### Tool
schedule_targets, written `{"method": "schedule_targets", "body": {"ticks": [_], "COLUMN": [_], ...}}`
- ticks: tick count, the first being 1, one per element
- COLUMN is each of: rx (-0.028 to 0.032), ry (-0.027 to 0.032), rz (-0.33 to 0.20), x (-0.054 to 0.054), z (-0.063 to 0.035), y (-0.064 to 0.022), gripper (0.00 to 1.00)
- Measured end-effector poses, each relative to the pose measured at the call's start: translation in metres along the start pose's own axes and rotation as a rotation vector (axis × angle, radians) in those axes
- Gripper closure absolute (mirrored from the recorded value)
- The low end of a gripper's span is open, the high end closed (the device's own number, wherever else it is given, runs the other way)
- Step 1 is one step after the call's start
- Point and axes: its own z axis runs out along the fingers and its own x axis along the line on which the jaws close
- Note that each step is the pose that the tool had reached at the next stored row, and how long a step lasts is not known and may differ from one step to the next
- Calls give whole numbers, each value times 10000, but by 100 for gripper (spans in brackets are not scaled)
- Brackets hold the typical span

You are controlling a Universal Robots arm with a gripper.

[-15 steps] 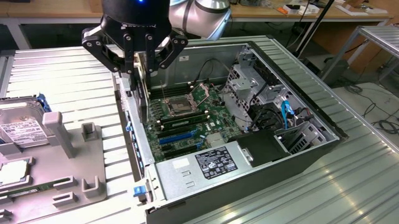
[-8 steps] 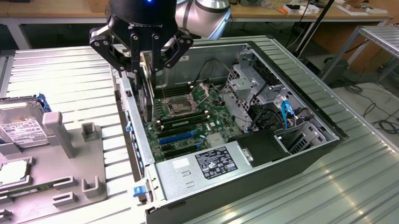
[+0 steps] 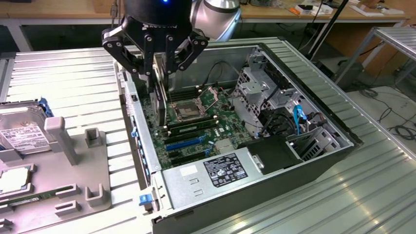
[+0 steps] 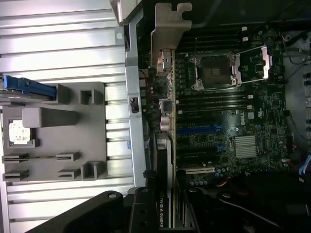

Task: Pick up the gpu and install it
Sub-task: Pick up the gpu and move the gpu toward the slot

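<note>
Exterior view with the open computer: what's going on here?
The gripper is shut on the gpu, holding it on edge inside the open computer case, over the motherboard, close to the case wall on the exterior view's left. The card is not seated yet.

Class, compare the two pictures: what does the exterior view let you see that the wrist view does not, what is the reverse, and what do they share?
Exterior view: the labelled power supply and the arm's silver joint. Wrist view: the gpu's silver bracket and its NVIDIA lettering. Both: the gripper holding the gpu on edge over the motherboard, the CPU socket, and the grey holder tray.
</note>
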Motion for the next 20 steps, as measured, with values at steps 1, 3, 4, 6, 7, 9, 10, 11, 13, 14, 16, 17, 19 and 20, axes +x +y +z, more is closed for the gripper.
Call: {"method": "schedule_targets", "body": {"ticks": [1,3,4,6,7,9,10,11,13,14,16,17,19,20], "rx": [1,1,1,1,1,1,1,0,1,2,0,1,1,0], "ry": [0,0,1,0,0,0,0,0,0,1,0,0,0,0], "rz": [0,0,0,0,0,1,0,0,0,0,0,0,0,0], "x": [-9,-24,-30,-43,-48,-70,-79,-83,-94,-101,-113,-119,-132,-146], "z": [0,0,0,0,0,0,0,1,1,0,1,1,1,2], "y": [1,2,2,3,4,5,6,6,7,8,9,9,10,11], "gripper": [73,73,73,73,73,73,73,73,73,73,73,73,73,73]}}
